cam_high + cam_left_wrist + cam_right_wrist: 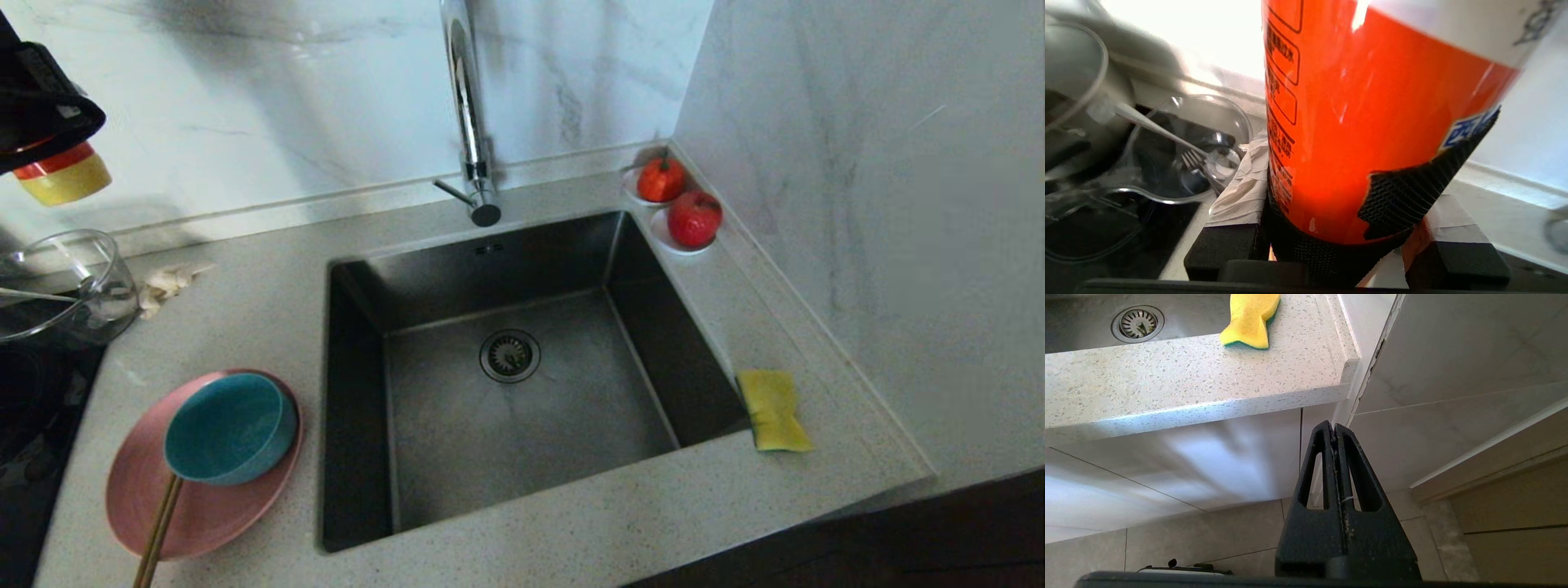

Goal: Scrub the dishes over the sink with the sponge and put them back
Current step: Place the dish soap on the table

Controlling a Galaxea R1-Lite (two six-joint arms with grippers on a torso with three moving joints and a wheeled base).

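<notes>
While aloft, apparently bottle-clamping left pincer (1347,249).

The left gripper (37,122) is cut off by the head view's upper left corner, only its dark body and the bottle's (64,173) yellow-and-red end showing. The chopsticks (159,529) run off the bottom edge. The tap (467,98) loses its top.
</notes>
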